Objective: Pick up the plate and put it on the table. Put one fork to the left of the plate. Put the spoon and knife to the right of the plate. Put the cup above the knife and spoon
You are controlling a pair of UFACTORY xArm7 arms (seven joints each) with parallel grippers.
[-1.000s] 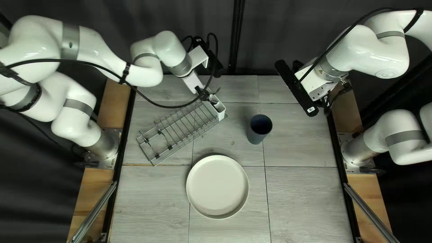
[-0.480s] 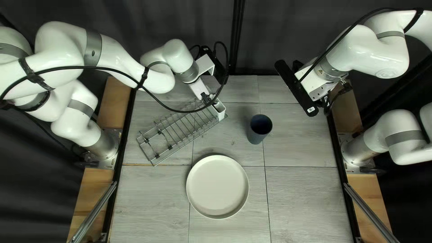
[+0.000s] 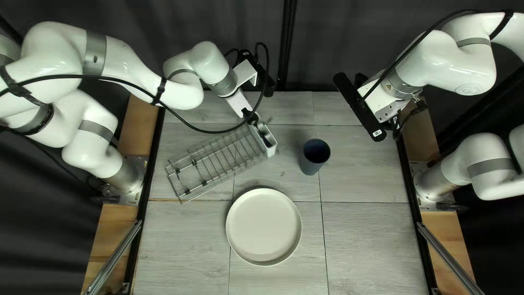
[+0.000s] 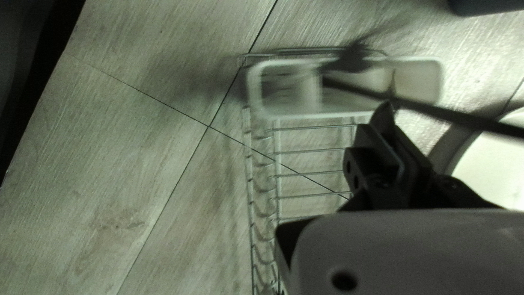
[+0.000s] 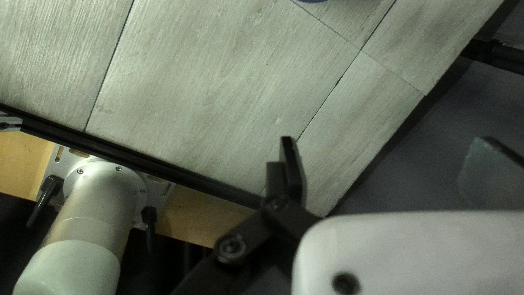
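Dish rack point(image 3: 204, 182), metal wire, left of centre in the top left view; cutlery caddy point(image 3: 268, 140), white, divided, at its end. Curtain point(image 3: 327, 43), dark, across the background.

Table point(image 3: 360, 175): pale grey wood-look surface, streaky grain, low sheen. Plate point(image 3: 263, 226): smooth, off-white, softly matt. Cup point(image 3: 310, 167): smooth, dark blue, satin. Rack point(image 4: 314, 151): thin bare metal wire, shiny. Holder point(image 4: 344, 114) at rack's end: smooth white plastic look. Side boards point(image 3: 136, 125): plain tan wood, smooth. Slanting rails point(image 3: 114, 258): silvery metal. Arms point(image 3: 436, 65): glossy white shells, dull grey bands. Cable point(image 3: 213, 131): smooth black. Curtain point(image 3: 191, 22): dark cloth, matt, soft folds.
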